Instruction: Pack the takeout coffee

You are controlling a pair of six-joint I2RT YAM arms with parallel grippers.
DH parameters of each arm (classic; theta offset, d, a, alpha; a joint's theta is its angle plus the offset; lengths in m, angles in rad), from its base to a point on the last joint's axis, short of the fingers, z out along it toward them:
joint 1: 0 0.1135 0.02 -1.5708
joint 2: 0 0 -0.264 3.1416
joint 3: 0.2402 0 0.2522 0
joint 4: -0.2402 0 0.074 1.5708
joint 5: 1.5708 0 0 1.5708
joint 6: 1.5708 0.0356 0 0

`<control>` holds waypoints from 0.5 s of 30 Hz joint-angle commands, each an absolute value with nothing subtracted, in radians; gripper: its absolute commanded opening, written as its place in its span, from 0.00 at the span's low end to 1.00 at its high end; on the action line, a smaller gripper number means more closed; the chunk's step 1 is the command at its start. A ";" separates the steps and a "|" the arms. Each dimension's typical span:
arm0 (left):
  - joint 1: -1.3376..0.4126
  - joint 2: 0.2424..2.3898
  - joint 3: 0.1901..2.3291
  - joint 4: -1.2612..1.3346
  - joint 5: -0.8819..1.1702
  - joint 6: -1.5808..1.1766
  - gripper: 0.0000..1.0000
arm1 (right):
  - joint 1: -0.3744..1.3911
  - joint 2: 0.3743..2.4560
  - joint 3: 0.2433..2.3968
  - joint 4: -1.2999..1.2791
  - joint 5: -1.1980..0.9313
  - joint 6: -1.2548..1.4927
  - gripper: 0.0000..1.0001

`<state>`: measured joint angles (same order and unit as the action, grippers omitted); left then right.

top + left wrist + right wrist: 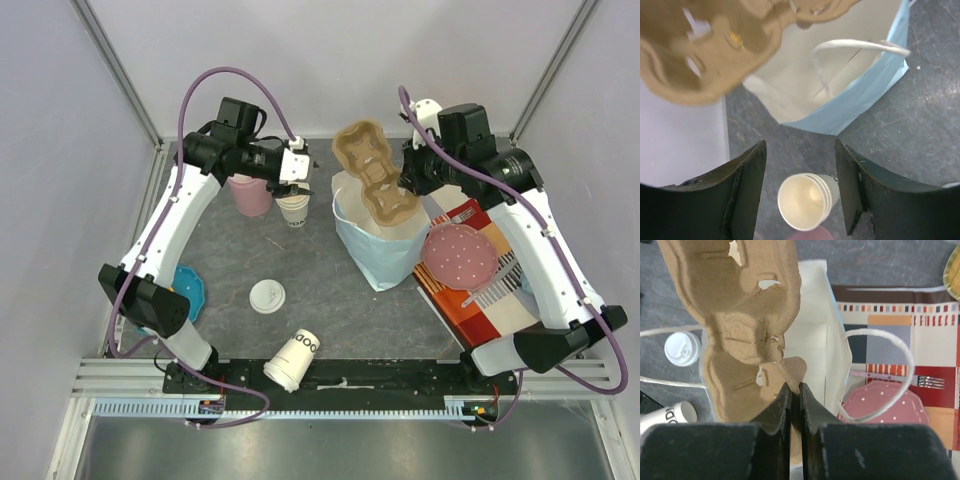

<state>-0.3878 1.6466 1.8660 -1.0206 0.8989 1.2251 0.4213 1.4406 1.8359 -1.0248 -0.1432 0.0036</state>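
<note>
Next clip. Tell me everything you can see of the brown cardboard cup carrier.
The cup carrier is brown moulded pulp, matte and fibrous, shaped as two joined cup wells with slots cut in their walls. No cup sits in it. It is off the table, pinched at one edge by the right gripper, whose jaws are shut on it. It hangs tilted over the open mouth of the paper bag, its far end past the bag's rim. Whether it touches the bag cannot be told.
</note>
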 commanded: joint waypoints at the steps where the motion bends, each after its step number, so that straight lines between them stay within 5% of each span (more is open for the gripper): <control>1: -0.419 1.678 1.916 -1.147 0.999 1.643 0.64 | 0.422 1.422 1.783 -1.022 -0.190 -0.046 0.00; 15: -0.499 1.795 1.962 -1.166 0.868 1.746 0.60 | 0.422 1.361 1.695 -1.055 -0.203 -0.055 0.00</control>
<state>-0.4999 1.7706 1.9167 -1.1584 0.9062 1.6630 0.4217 1.3949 1.6943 -1.0424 -0.1867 -0.0418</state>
